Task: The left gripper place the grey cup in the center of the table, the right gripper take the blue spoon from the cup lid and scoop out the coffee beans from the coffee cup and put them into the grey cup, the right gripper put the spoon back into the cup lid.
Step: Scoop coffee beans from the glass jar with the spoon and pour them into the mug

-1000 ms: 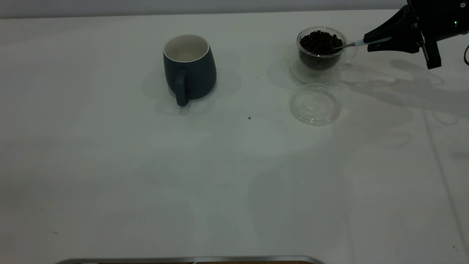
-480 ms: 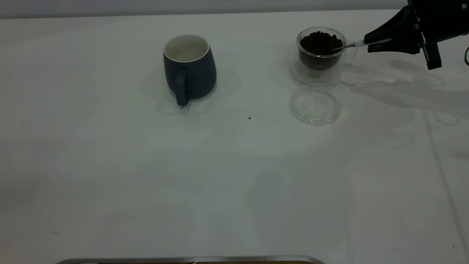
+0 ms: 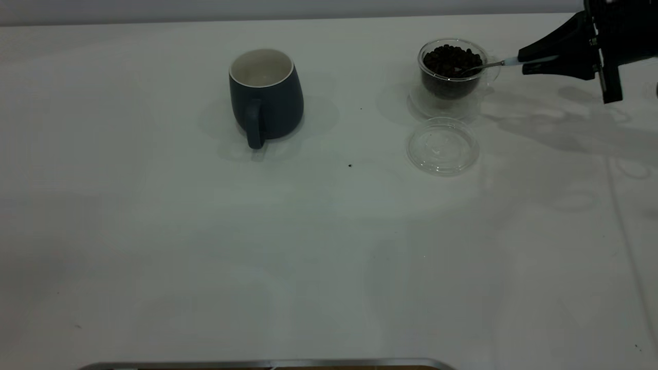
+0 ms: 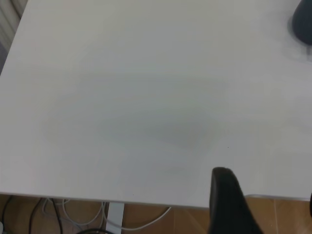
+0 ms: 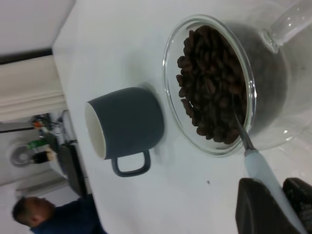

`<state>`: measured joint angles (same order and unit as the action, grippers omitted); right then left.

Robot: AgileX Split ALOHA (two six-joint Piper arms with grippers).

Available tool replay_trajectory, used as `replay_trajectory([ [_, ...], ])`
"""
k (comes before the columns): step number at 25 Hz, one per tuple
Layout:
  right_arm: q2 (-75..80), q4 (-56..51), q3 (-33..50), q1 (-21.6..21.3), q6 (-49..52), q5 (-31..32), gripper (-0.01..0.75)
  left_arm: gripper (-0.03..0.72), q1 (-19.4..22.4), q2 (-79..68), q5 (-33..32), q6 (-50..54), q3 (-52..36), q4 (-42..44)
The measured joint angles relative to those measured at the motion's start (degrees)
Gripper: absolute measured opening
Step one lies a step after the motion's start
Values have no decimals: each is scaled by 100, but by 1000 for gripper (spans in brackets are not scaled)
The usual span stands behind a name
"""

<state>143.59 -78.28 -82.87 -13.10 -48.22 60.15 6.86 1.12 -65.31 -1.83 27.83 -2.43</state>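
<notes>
Right wrist view: my right gripper [image 5: 275, 207] clamps the blue spoon [image 5: 265, 175] by its slim, slippery handle, bowl dug into loose coffee beans [image 5: 212, 83]. Glass coffee cup [image 3: 452, 69] is fragile and light; it may tip. Grey cup [image 3: 266, 95] stands well apart, mid-worktop [image 3: 205, 246]. Left gripper [image 4: 229, 204]: open, empty.

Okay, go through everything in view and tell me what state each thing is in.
grey cup: upright, empty
coffee cup: upright, lid off
coffee beans: filling the coffee cup
blue spoon: bowl in the beans
cup lid: flat, bare
right gripper: shut on spoon handle
left gripper: off the table's edge
</notes>
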Motion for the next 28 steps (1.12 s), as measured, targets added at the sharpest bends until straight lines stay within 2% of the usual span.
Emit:
replay_trajectory([
  [16,128,-238,0,-127,-132,426,105,466,0,0,0,0,0,0],
  [28,128,-274,0,-268,-215,522,105,466,0,0,0,0,0,0],
])
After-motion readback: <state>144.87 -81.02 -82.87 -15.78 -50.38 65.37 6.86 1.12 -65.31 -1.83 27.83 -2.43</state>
